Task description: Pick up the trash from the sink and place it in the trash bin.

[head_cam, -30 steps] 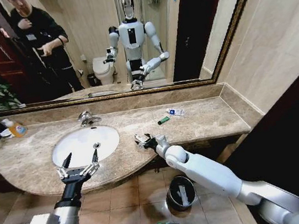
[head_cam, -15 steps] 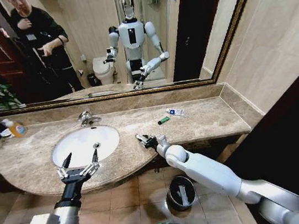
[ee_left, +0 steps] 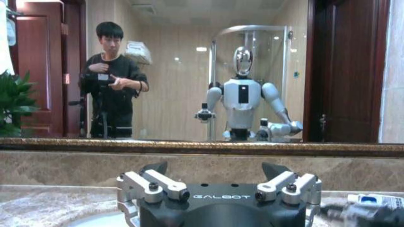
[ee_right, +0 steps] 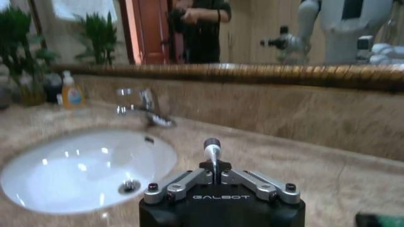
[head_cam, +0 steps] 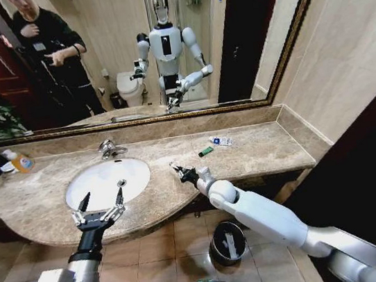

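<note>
Head view: white sink (head_cam: 106,182) bare, trash bin (head_cam: 227,242) with white scraps, left gripper (head_cam: 99,208) spread, right gripper (head_cam: 178,171) pressed together

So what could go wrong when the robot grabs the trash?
The right gripper is shut above the beige marble counter; unopened, it might just shove the small green piece. That piece lies close to the white tube with blue print, so one may get knocked. The small round dark bin sits low on the floor; drops could miss.
</note>
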Robot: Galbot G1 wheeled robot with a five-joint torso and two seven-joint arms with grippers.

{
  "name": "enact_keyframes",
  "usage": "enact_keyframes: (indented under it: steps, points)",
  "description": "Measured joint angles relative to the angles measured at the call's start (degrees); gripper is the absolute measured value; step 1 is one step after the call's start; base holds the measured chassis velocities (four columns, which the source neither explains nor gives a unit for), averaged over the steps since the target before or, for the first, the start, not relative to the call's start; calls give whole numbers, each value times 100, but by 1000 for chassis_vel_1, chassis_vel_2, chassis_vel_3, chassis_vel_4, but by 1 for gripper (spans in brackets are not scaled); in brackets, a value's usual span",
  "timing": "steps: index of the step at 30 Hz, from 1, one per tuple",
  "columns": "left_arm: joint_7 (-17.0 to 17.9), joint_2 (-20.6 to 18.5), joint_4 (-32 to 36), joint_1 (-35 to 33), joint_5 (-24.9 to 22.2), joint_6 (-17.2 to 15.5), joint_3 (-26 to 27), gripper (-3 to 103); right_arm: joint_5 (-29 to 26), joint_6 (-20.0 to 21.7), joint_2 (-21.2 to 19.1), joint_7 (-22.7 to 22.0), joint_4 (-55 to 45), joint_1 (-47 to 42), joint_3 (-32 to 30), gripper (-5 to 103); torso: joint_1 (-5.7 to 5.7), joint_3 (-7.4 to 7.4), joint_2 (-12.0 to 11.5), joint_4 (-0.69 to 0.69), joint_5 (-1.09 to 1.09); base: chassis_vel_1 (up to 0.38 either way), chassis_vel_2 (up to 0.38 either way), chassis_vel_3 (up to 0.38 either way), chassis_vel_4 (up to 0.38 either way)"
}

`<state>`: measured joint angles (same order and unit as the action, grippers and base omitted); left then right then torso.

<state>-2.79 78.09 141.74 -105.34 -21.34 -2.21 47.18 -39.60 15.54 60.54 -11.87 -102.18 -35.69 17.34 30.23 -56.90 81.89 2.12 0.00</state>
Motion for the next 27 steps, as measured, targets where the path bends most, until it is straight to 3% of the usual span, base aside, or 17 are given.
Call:
enact_keyframes:
  steps: [5,9,10,13,19,27]
  points:
    - [0,0,0,0,0,0,0,100,-200,132,-440,-41,-791,-493,-630,2,0,0,0,1,1,0,0,0,0]
    - [-2,0,0,0,0,0,0,100,-440,159,-1124,-55,-1622,-1550,-1695,2,0,0,0,-1,2,0,0,0,0]
    - [-2,0,0,0,0,0,0,100,-440,159,-1124,-55,-1622,-1550,-1695,2,0,0,0,-1,2,0,0,0,0]
    - [-1,0,0,0,0,0,-1,100,-538,158,-1490,-56,-2116,-2380,-2493,2,-1,1,1,-3,1,0,0,0,0]
    - [0,0,0,0,0,0,0,100,-353,132,-1311,-151,-2472,-3724,-3307,2,-1,1,0,-1,1,0,0,0,0]
    - [0,0,0,0,0,0,0,100,572,-353,-648,-59,-1854,-4749,-3518,2,-1,1,0,-1,0,0,0,0,0]
